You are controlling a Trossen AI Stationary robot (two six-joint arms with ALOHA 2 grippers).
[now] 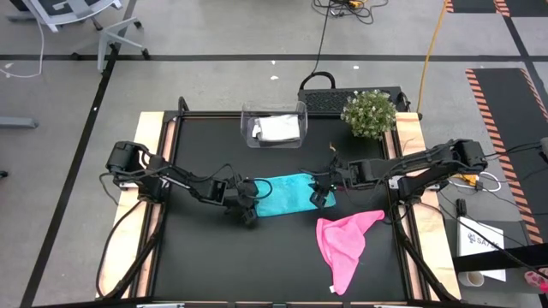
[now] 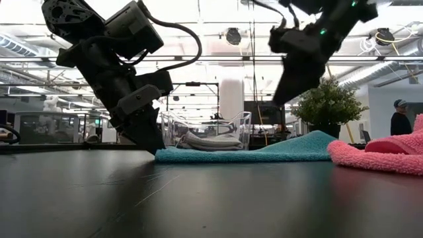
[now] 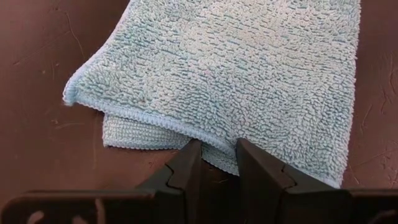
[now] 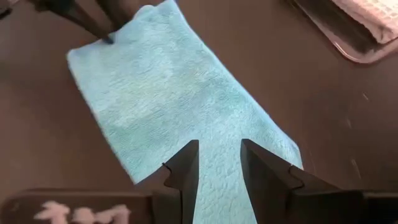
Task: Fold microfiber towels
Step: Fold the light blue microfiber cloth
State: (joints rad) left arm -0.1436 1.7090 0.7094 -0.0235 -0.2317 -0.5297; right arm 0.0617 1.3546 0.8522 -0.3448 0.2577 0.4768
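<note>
A teal towel (image 1: 287, 193) lies folded and flat on the black table, seen also in the low view (image 2: 264, 153). My left gripper (image 1: 248, 208) is down at the towel's left end and open at its edge. My right gripper (image 1: 322, 197) hangs open above the towel's right end, raised clear of it (image 2: 283, 96), with nothing between its fingers (image 4: 219, 155). A pink towel (image 1: 345, 239) lies crumpled at the near right. A grey-white towel (image 1: 278, 128) rests folded inside the clear bin. My left gripper is open at the hemmed edge (image 3: 214, 148) at the teal towel's left end, its two fingers apart. The fingers slant down from the table's left. Two layers show there, the lower one (image 3: 134, 134) peeking out. The towel lies on the table.
A clear plastic bin (image 1: 248, 120) stands at the table's far middle, with a small potted plant (image 1: 370, 113) to its right. Bare black table lies in front of the teal towel and to the near left.
</note>
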